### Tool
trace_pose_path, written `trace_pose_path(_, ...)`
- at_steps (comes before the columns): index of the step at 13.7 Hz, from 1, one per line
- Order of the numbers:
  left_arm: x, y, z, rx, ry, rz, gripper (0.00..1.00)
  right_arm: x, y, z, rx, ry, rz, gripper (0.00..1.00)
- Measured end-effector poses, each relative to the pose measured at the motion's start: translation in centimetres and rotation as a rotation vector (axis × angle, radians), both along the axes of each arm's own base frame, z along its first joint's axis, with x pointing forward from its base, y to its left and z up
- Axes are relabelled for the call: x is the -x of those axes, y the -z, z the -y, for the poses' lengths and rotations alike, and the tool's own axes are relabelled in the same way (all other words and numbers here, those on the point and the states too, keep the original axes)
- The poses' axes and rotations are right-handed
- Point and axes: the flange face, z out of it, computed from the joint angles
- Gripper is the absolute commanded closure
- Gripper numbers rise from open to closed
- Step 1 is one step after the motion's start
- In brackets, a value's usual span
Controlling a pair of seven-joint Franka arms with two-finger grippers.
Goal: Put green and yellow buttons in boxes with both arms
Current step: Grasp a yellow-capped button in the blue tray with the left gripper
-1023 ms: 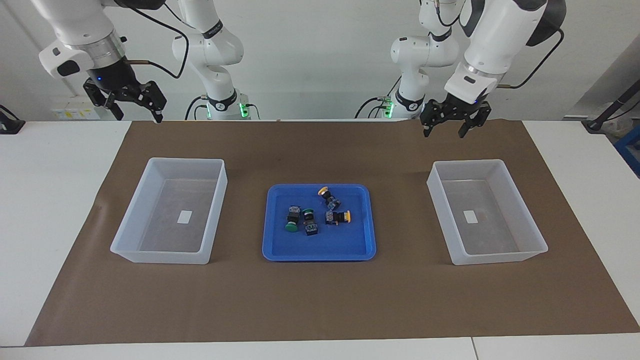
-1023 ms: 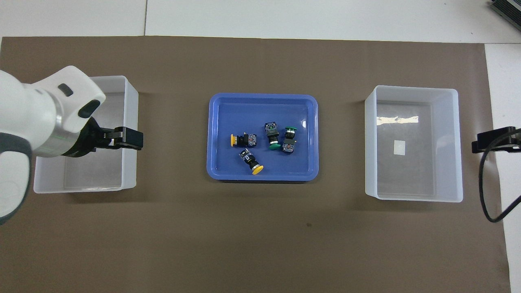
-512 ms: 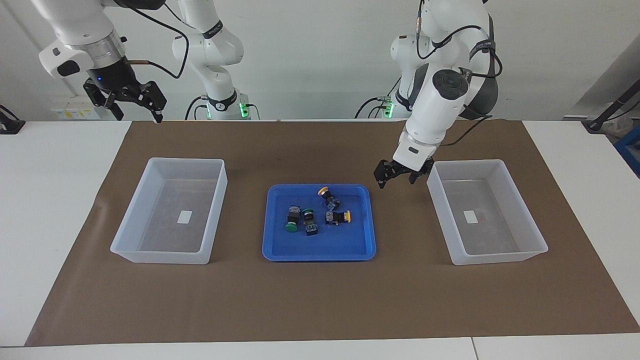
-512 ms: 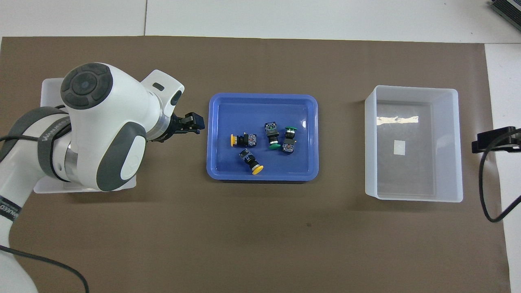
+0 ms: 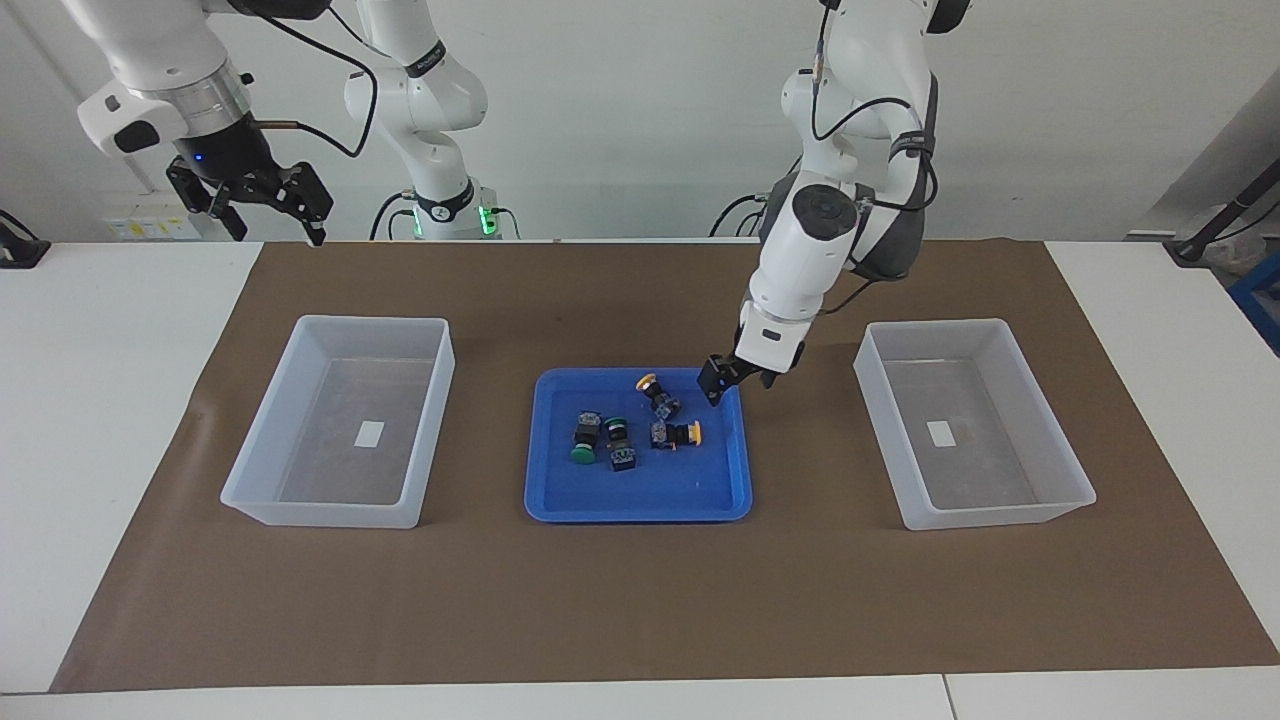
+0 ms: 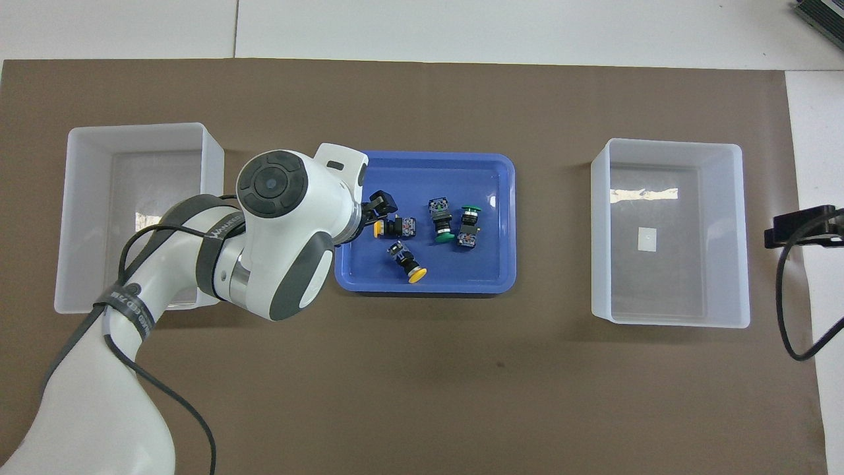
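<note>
A brown mat [image 5: 640, 600] is spread over the white table [image 5: 100, 400]. Two translucent boxes are set on it, one [image 5: 340, 420] toward the right arm's end, one [image 5: 970, 420] toward the left arm's end; a blue tray [image 5: 640, 505] is placed between them. The left gripper [image 5: 728, 380] is held over the tray's edge, fingers parted, nothing gripped. The right gripper [image 5: 265, 205] is parked high over the table's edge, fingers apart, empty. In the tray four buttons are lying: two green [image 5: 582, 452] [image 5: 614, 424], two yellow [image 5: 648, 382] [image 5: 694, 433].
</note>
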Motion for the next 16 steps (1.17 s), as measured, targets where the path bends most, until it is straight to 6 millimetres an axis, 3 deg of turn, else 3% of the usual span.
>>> trace_pose_path(3,1.1,2.9,2.7,0.001,-0.047,-0.025,0.00,0.0,0.0,0.0,0.000,-0.001,0.000,0.00)
trace_pose_path(5,1.7,3.6,3.4,-0.002,-0.053,-0.036,0.00,0.0,0.0,0.0,0.000,-0.001,-0.001,0.00)
trace_pose_path(8,2.6,4.9,4.2,0.004,-0.072,-0.031,0.14,0.0,0.0,-0.1,0.000,-0.001,-0.001,0.00)
trace_pose_path(11,4.1,7.4,4.7,0.011,-0.074,-0.020,0.41,0.0,0.1,-0.1,-0.001,-0.001,-0.001,0.00)
trace_pose_path(14,4.1,7.7,4.5,0.011,-0.088,-0.019,0.88,0.0,0.1,-0.1,-0.001,-0.001,-0.001,0.00)
trace_pose_path(15,4.0,7.6,4.4,0.011,-0.091,-0.018,1.00,0.0,0.1,-0.1,-0.001,-0.001,-0.002,0.00)
trace_pose_path(16,3.9,7.2,4.4,0.017,-0.093,-0.009,1.00,0.0,0.1,-0.1,-0.001,-0.001,-0.003,0.00)
